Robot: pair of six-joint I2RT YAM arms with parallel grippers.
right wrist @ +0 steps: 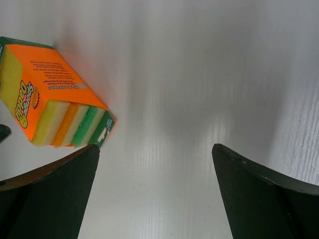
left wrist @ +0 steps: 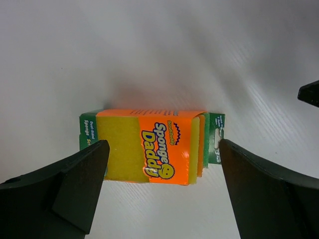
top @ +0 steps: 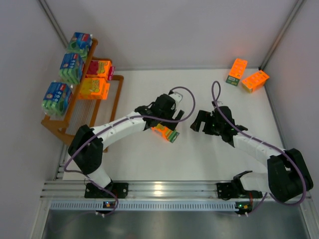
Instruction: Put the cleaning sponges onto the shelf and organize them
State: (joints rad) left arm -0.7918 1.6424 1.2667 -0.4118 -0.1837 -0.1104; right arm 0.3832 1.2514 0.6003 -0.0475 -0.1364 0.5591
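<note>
Black jaws of the left gripper stand spread wide over an orange sponge pack lying flat on the white table, one finger at each end. The right gripper, at its 3 o'clock, gapes too, with nothing between its fingers. Two loose orange packs lie at the table's 1 o'clock corner. At 10 o'clock the shelf carries three blue-green packs and two shelved orange packs.

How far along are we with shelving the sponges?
Done: three blue-green wrapped sponge packs and two orange wrapped packs sit on the orange wire-slatted shelf. In hand: nothing gripped; the open left claw straddles a lone orange pack on the table. Left: that pack plus two far-right orange packs.
</note>
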